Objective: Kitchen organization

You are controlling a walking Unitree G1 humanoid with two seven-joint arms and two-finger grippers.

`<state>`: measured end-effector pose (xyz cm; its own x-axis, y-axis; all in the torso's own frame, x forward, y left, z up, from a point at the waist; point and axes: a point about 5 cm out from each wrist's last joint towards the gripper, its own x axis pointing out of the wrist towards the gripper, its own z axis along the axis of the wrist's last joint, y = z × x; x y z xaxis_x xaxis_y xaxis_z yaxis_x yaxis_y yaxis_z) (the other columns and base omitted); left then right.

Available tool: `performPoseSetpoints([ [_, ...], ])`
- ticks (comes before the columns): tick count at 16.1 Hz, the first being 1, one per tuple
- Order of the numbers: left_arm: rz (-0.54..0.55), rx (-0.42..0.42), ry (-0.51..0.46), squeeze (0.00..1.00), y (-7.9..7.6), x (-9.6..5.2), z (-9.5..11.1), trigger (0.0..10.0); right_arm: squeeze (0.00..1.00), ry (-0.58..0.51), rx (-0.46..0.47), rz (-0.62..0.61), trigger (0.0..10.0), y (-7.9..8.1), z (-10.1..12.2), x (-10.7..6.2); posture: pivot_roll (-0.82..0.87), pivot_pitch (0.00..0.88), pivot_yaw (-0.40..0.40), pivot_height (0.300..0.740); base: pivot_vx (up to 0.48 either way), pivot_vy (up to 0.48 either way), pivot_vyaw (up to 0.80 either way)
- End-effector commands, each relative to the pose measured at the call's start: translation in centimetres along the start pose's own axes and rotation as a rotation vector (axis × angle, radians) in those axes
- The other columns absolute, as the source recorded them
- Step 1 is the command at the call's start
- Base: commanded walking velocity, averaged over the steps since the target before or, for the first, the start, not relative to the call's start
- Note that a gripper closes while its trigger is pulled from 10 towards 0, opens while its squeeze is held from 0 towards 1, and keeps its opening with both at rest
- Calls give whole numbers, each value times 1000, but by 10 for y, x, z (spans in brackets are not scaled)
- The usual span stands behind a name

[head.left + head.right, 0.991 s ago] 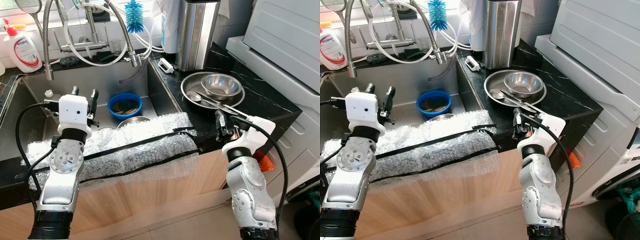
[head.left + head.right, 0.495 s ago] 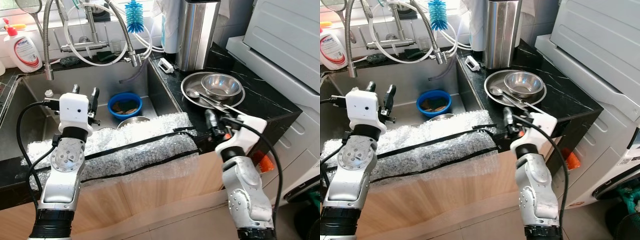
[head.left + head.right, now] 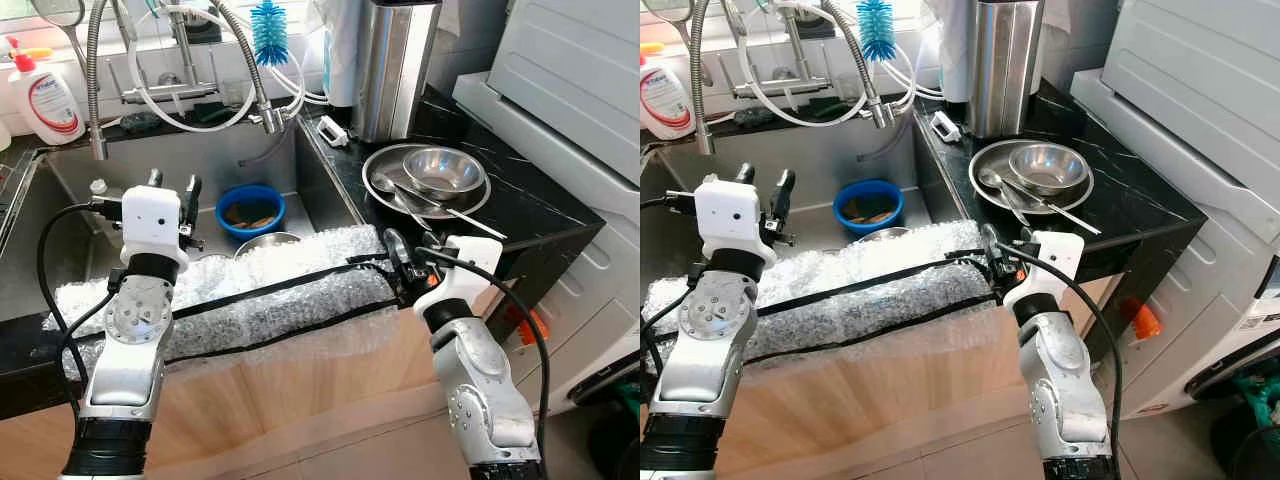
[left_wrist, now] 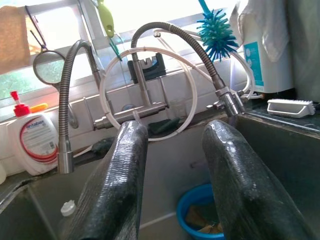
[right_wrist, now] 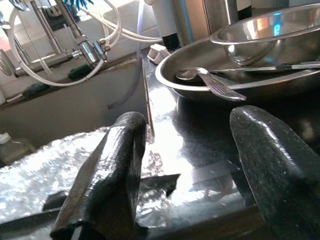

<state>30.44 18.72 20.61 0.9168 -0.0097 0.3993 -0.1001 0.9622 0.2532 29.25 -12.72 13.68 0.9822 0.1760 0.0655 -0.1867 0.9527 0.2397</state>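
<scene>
Now my right gripper, fingers spread and empty, has swung leftward from beside the round steel tray to the right end of the clear bubble-wrap sheet taped with black strips, which drapes the sink's front edge; I judge the wrap is next to be handled. My left gripper, also parted and empty, still hovers over the steel sink, left of the blue bowl. Black marble counter right; white appliance beyond.

Right tool open at bubble wrap edge; left tool over sink.
</scene>
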Motion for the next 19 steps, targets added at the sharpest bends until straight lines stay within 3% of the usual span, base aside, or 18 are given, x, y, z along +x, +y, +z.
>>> performPoseSetpoints([
  [1, -17, 17, -8, 0, -3, 3, 2, 10000, 0, 17, -17, 0, 10000, 2, -3, -2, -96, 0, 26, 740, 0, 0, 0],
  [5, -20, 14, -7, 0, -4, 3, 2, 10000, 0, 34, -71, -66, 10000, -5, -7, -6, -96, 0, 27, 740, 0, 0, 0],
  [10, -17, 11, -8, 0, -5, 3, 1, 10000, 0, -55, -117, -133, 10000, -14, 7, -2, -97, 0, 26, 740, 0, 0, 0],
  [19, -24, 11, -10, 0, -7, 3, 2, 10000, 0, -38, -133, -101, 10000, -5, 3, 23, -92, 0, 27, 740, 0, 0, 0],
])
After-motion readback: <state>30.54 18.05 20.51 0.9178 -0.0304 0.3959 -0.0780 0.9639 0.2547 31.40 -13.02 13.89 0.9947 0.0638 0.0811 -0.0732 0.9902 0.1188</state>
